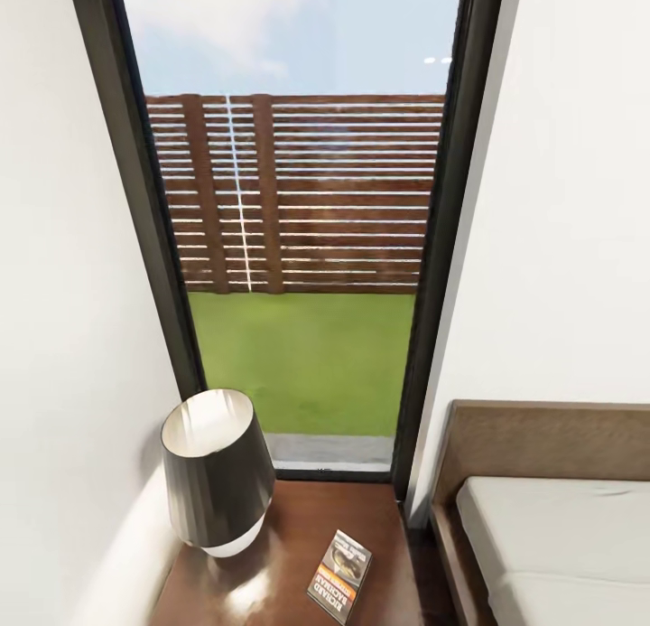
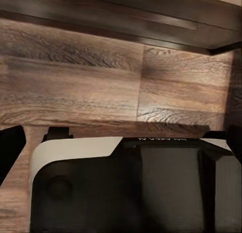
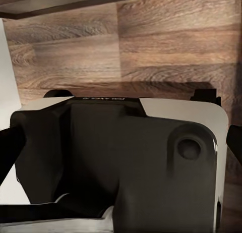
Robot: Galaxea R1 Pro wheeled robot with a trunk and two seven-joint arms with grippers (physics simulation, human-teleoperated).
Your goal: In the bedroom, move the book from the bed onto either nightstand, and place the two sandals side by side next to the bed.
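Since the book (image 1: pixel 339 576) already lies flat on the nightstand (image 1: pixel 289 536), just beside the lamp (image 1: pixel 217 471) and clear of its base, you have the sandals left, and neither one shows from the head camera, so your main risk is turning the base blind in this tight corner. Swing too sharply and you could clip the nightstand, jolt the lamp, or slide the book toward the front edge it sits near; the bed (image 1: pixel 551 536) stands close on the other side, with only a narrow strip of floor between. The book is a thin paperback with a dark cover, a grey picture and an orange band, its white lettering angled toward the bed. Behind it the tall window (image 1: pixel 298 247) looks onto grass and a slatted fence. Both wrist cameras look down past the robot's own body onto plank floor (image 2: pixel 101 81), and you cannot tell from them how far either pincer is open or whether it holds anything.
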